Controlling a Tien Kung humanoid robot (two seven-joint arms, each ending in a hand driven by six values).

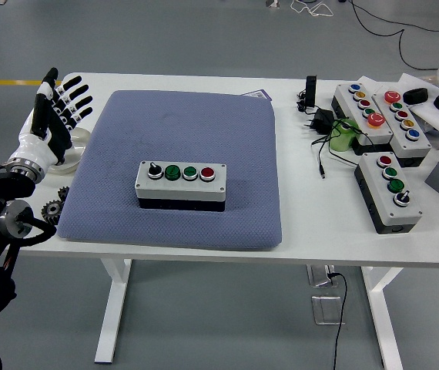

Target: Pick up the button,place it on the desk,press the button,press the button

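So the button box (180, 184) I'm after sits on the blue pad (175, 162), a bit near of its middle, long side running left to right. My left robot hand (56, 108) is way off at the left edge of the tabletop (296, 216), fingers spread and straight, holding nothing, well apart from the box. My right one isn't in the picture at all.

My guess on handling: rigid plastic enclosure, pale lid over a dark base, probably some heft from the switches inside. Smooth sides, so likely a bit slippery. I'd take it across the short way, fingers on the far long wall and thumb on the near one, down on the dark base and clear of the top row (black knob, two green caps, one red). Squeezing from above would just press something early. The pad looks soft, so the box may rock a little as I close on it.

Hard to see: the far wall of the box is hidden, the small gears (51, 207) by my wrist are partly covered, and the other button boxes (390, 189) far right run into a clutter of cables I can't sort out.
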